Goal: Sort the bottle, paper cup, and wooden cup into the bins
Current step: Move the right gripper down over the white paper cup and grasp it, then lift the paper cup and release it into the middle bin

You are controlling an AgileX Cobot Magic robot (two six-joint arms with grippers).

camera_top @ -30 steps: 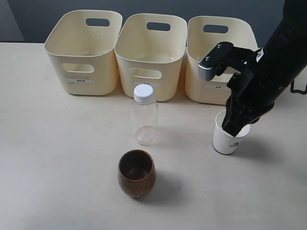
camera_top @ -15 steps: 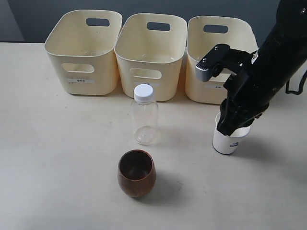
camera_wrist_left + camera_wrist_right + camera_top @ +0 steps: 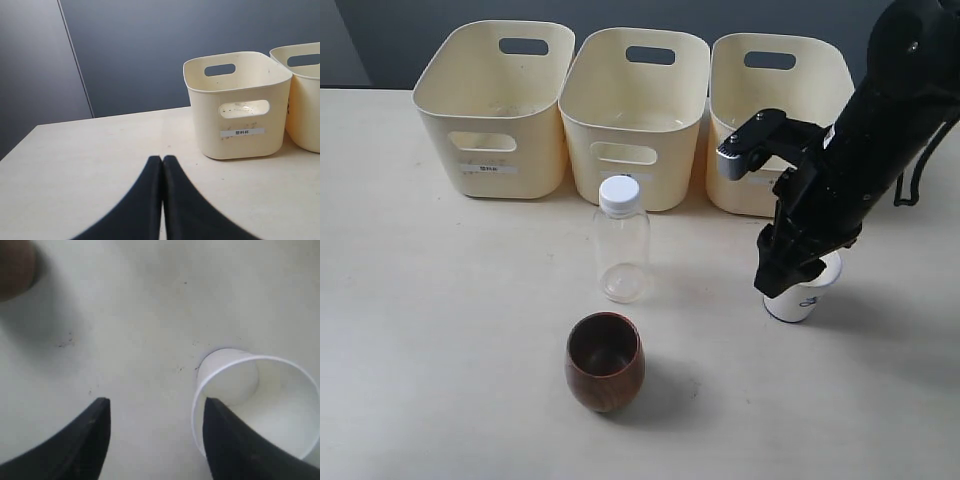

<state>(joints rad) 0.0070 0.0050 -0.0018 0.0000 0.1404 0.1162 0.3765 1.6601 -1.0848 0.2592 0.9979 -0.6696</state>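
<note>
The right tool [image 3: 786, 272] hung low over the paper cup [image 3: 802, 300], on the right side of the worktop [image 3: 440, 340]. Its two black fingers stood apart and held nothing. In the right wrist view one finger [image 3: 227, 445] sat in front of the cup's rim, and the gap between the fingers showed mostly bare worktop. The paper cup stood upright on the worktop, just in front of the right-hand one of the three bins [image 3: 670, 175]. The bins stood in a row at the back. The bottle [image 3: 622, 255] stood upright in front of the middle bin. The wooden cup [image 3: 605, 362] stood upright a little way from the bottle, on the side away from the bins. The left tool [image 3: 162, 167] had its fingers pressed together with nothing in them, above the worktop and facing a bin.
</note>
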